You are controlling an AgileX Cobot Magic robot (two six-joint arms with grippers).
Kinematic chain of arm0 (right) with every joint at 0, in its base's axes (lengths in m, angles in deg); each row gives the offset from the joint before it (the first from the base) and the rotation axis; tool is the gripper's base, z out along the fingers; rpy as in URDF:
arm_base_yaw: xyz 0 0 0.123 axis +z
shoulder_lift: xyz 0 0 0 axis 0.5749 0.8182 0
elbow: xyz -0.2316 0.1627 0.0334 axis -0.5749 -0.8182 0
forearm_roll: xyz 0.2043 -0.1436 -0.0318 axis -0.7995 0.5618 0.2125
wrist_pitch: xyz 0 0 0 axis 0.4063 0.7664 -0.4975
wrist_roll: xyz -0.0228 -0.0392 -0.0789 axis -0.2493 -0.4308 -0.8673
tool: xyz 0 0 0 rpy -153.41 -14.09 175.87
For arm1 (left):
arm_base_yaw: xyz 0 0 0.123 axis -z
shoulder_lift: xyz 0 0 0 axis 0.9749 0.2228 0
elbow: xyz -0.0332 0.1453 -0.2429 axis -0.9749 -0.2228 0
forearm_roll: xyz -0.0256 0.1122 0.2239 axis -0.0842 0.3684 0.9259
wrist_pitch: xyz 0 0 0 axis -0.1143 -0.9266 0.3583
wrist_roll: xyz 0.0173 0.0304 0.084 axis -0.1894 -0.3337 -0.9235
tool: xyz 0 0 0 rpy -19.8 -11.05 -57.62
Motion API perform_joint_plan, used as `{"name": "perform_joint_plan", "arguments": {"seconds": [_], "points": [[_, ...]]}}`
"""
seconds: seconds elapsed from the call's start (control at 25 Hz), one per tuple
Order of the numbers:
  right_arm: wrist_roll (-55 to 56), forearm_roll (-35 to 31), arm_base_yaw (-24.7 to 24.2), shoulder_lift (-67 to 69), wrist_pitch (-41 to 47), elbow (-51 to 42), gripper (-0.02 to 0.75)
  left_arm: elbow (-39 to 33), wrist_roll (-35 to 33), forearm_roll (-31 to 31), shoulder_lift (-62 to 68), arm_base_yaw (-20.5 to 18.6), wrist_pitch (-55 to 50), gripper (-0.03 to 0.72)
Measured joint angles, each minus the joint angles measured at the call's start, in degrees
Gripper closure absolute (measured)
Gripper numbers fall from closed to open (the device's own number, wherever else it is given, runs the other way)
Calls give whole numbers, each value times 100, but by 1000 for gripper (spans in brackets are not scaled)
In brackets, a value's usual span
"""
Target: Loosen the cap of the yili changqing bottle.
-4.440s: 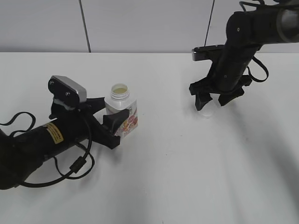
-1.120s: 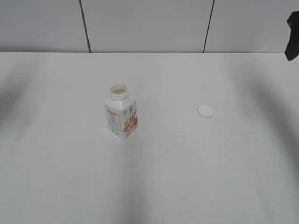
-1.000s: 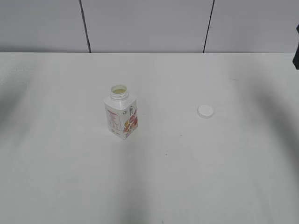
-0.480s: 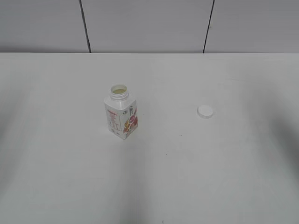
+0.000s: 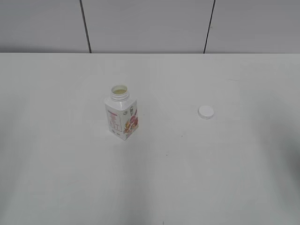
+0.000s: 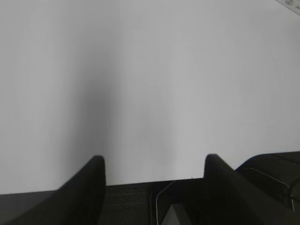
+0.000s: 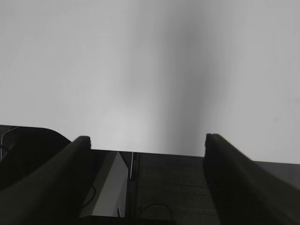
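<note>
White bench (image 5: 187, 187) nearest the camera, bare of arms: both arms that were over it 4.4 s ago, the left clamped on the bottle and the right down over the cap, are gone from the exterior view. Left gripper (image 6: 152, 161), wrist view: jaws spread wide, nothing between them, only blank bench ahead. Right gripper (image 7: 145, 140), wrist view: jaws likewise parted and empty, bench beyond them. Neither task thing shows near either pair of jaws; both lie well clear of them. Farther up the bench, the yili changqing bottle (image 5: 121, 115) stands upright on its own, neck uncovered, pale contents visible in the mouth. Well apart from it, to the right, the cap (image 5: 206, 112) lies flat on the bench, where it has sat for the last second at least. Judgement: cap is fully off, not merely loosened, so the task looks complete and the arms have retired.
</note>
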Motion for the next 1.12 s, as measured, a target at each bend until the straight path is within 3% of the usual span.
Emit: {"name": "perform_joint_plan", "arguments": {"seconds": [0.48,1.12], "points": [[11,0,0,-1734,-54,-1081,153,-333,164,-5,-1642,0,-1,273],[252,8,0,-3708,-129,-1497,153,-520,164,-5,-3422,0,358,276]]}}
